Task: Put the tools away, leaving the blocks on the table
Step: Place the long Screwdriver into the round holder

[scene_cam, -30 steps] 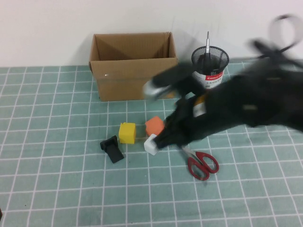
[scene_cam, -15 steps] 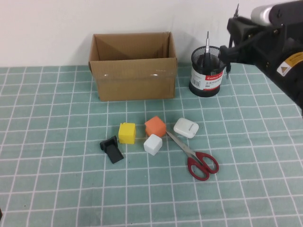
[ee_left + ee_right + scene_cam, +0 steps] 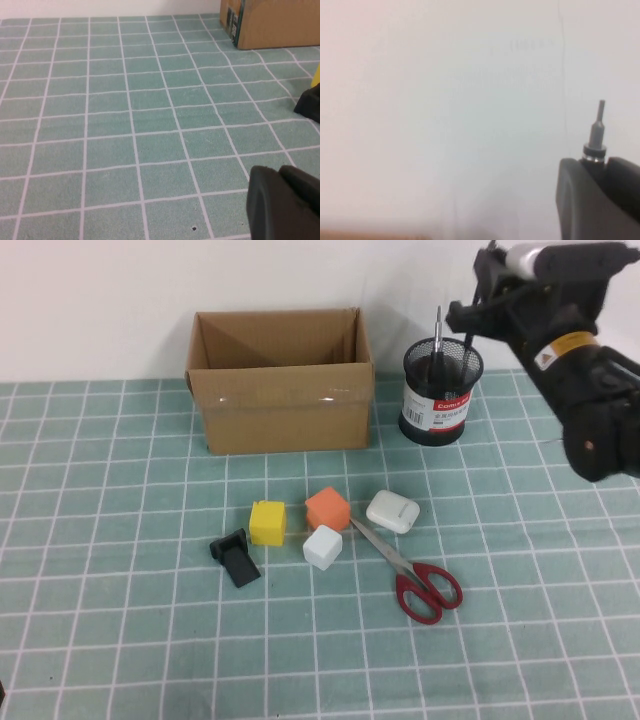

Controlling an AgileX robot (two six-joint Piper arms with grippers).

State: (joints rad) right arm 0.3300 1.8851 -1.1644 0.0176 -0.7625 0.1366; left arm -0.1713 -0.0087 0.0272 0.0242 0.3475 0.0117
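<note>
High view shows the right gripper (image 3: 470, 315) raised over the black mesh pen cup (image 3: 441, 390), whose red-and-white label reads Comix; a yellow warning sticker (image 3: 546, 356) sits on the arm behind it. Its fingers are clenched on a thin black pen-like tool (image 3: 596, 134), metal tip poking out. A second thin tool (image 3: 437, 335) stands in the cup just below. Well below the gripper on the table (image 3: 120, 640) lie red-handled scissors (image 3: 412, 570), a white earbud case (image 3: 392, 511), orange (image 3: 327, 508), white (image 3: 323, 545) and yellow (image 3: 268, 521) cubes and a black clip (image 3: 236, 555); a cardboard box (image 3: 280, 380) stands beside the cup. The left gripper (image 3: 282, 202) hovers low over bare tiles; it is shut on nothing.
</note>
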